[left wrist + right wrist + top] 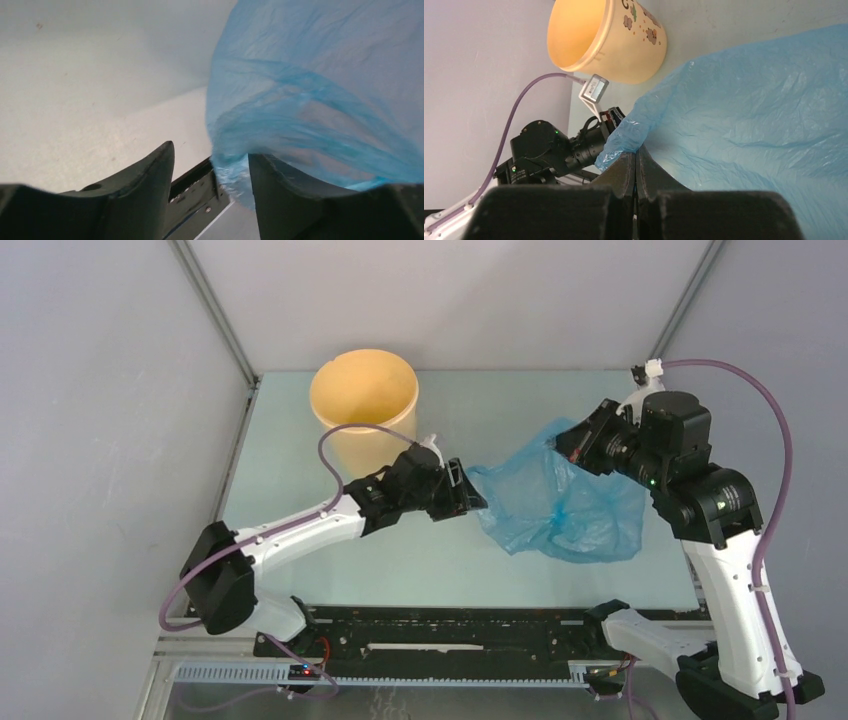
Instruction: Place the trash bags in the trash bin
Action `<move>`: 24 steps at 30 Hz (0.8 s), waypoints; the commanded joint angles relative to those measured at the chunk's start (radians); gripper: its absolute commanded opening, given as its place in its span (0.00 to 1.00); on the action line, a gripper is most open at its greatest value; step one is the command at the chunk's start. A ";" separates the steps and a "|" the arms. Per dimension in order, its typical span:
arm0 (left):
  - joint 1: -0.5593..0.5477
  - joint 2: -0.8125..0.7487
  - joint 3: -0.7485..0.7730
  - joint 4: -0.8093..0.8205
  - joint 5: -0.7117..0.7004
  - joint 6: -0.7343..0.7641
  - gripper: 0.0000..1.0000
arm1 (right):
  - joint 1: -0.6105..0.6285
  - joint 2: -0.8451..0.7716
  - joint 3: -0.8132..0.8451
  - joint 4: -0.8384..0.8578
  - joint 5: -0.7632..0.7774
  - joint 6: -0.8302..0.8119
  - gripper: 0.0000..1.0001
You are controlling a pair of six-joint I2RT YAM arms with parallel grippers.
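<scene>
Right claw (636,165) clamped on light-blue trash bag (560,505), one edge held raised | bag's rest heaped on tabletop (400,550) toward 3 o'clock | left claw (468,495) at bag's 9 o'clock edge, jaws apart, film between | yellow trash bin (365,400) upright at 11 o'clock, apart from bag

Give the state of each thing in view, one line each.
Pale yellow-tan round plastic bucket: upright, empty.
Thin translucent light-blue plastic bag: crumpled, outside the bucket, one edge lifted.
Left jaws: open, bag edge between them.
Right jaws: shut on the bag's edge.
</scene>
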 commanded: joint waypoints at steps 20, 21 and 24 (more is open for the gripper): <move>0.265 0.037 0.906 -0.497 -0.236 0.452 0.00 | -0.433 0.156 0.162 -0.094 -0.086 -0.265 0.00; 0.267 0.006 0.901 -0.497 -0.215 0.468 0.00 | -0.404 0.156 0.184 -0.105 -0.051 -0.282 0.00; 0.265 -0.062 0.823 -0.488 -0.112 0.460 0.00 | -0.374 0.164 0.198 -0.129 -0.130 -0.298 0.00</move>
